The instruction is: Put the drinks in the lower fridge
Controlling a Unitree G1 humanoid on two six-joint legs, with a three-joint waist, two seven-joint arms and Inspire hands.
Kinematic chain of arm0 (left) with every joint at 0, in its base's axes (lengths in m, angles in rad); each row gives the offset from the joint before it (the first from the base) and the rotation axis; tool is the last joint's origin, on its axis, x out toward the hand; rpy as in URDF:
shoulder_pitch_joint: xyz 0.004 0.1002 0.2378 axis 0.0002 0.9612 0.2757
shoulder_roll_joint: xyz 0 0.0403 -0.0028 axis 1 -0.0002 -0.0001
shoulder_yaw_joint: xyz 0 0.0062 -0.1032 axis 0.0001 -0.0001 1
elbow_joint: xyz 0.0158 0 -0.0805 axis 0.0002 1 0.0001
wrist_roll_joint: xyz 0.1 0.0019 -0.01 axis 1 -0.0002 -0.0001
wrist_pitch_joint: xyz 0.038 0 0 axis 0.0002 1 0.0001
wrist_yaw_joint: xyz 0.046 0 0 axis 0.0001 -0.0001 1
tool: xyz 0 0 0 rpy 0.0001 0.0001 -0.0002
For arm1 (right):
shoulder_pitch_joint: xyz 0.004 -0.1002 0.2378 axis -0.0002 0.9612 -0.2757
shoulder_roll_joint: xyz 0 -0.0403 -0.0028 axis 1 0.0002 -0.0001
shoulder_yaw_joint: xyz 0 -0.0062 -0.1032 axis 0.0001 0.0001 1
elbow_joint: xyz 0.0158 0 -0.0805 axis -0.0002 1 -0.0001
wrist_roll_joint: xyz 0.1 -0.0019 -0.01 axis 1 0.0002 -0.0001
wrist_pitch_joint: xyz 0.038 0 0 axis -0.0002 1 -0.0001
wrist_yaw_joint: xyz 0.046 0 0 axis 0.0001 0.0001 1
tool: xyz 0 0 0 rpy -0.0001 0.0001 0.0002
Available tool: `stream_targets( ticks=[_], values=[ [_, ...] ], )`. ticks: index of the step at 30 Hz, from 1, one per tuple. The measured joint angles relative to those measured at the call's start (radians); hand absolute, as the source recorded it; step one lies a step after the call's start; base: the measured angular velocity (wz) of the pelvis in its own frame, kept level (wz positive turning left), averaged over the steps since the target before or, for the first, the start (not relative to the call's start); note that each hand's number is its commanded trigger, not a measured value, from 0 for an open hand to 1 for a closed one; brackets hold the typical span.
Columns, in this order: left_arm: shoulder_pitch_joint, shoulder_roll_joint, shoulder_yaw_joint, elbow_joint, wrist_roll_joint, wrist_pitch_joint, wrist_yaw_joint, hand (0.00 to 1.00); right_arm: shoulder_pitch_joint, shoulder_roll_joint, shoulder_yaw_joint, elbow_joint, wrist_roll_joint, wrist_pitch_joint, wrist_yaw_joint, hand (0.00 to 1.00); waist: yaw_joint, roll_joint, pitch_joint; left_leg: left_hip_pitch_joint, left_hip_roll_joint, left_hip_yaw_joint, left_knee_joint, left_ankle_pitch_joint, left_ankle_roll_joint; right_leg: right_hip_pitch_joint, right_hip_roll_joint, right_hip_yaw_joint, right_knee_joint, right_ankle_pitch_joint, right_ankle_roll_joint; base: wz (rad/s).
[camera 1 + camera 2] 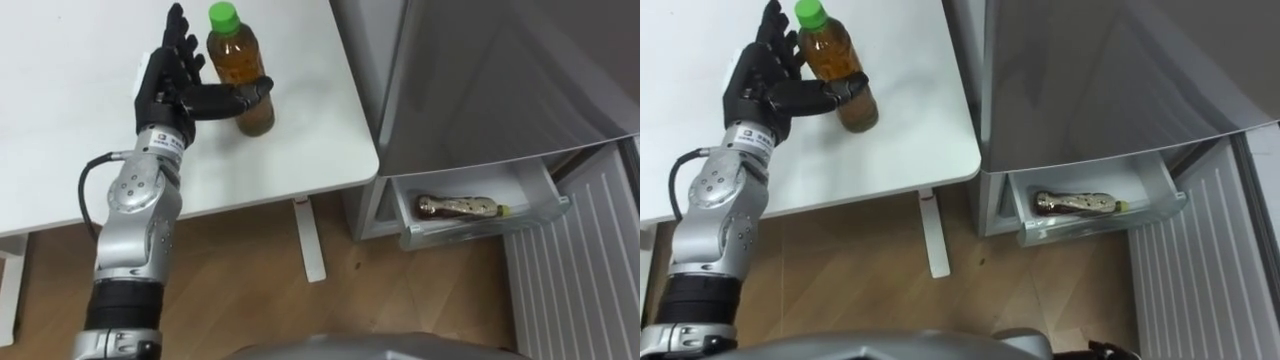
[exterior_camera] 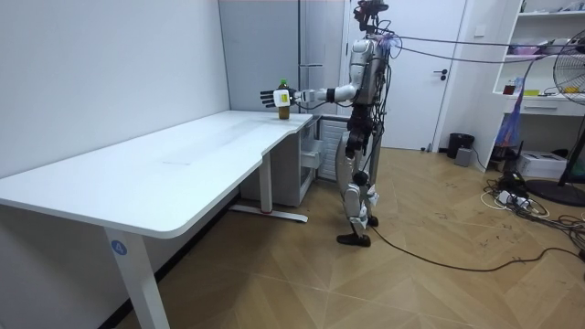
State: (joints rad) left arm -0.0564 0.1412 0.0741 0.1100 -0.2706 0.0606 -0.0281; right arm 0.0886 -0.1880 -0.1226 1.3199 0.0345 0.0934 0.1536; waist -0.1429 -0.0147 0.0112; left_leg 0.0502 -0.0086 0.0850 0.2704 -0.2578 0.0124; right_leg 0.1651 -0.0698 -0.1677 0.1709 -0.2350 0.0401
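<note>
The bottle (image 1: 232, 55) on the table (image 1: 60, 150) is being flanked by the wide-open left hand (image 1: 165, 85), thumb across it; an uneven squeeze risks it being toppled

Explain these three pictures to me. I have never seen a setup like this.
This is a two-legged humanoid robot doing housework. Two pictures come from cameras in its head, looking down. The third comes from a camera across the room. The robot stands by a white table and a fridge. A green-capped bottle of brown drink stands on the table. The left hand is at it, fingers straight beside it and thumb across its front, not closed. In the fridge's open lower drawer a second bottle lies on its side.
</note>
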Motion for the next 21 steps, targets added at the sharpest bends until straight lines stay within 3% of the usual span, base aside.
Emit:
stream_targets(
  ticks=[6, 10, 21],
  values=[
    [-0.004, 0.000, -0.005, 0.000, -0.003, 0.005, 0.018, 0.00, 0.000, -0.005, 0.002, 0.001, -0.002, 0.005, -0.012, 0.00, -0.022, 0.016, -0.0025, 0.000, 0.000, 0.000, -0.001, 0.001, 0.001, -0.003, 0.000, 0.004, -0.001, 0.000, 0.000, -0.01],
    [-0.007, 0.000, -0.019, 0.000, -0.010, 0.005, 0.017, 0.00, 0.002, -0.005, 0.000, 0.003, -0.031, 0.005, -0.013, 0.00, -0.026, 0.016, 0.0047, 0.015, -0.001, 0.000, -0.007, 0.001, 0.001, 0.007, 0.000, 0.013, -0.002, 0.000, 0.000, -0.05],
    [-0.008, 0.008, -0.018, 0.000, -0.033, 0.005, 0.015, 0.00, 0.016, -0.004, 0.001, 0.001, -0.176, 0.025, -0.020, 0.00, -0.047, 0.015, 0.0049, 0.013, -0.002, -0.002, -0.013, 0.001, 0.002, -0.007, 0.001, 0.029, 0.001, 0.000, 0.000, -0.04]
  ],
)
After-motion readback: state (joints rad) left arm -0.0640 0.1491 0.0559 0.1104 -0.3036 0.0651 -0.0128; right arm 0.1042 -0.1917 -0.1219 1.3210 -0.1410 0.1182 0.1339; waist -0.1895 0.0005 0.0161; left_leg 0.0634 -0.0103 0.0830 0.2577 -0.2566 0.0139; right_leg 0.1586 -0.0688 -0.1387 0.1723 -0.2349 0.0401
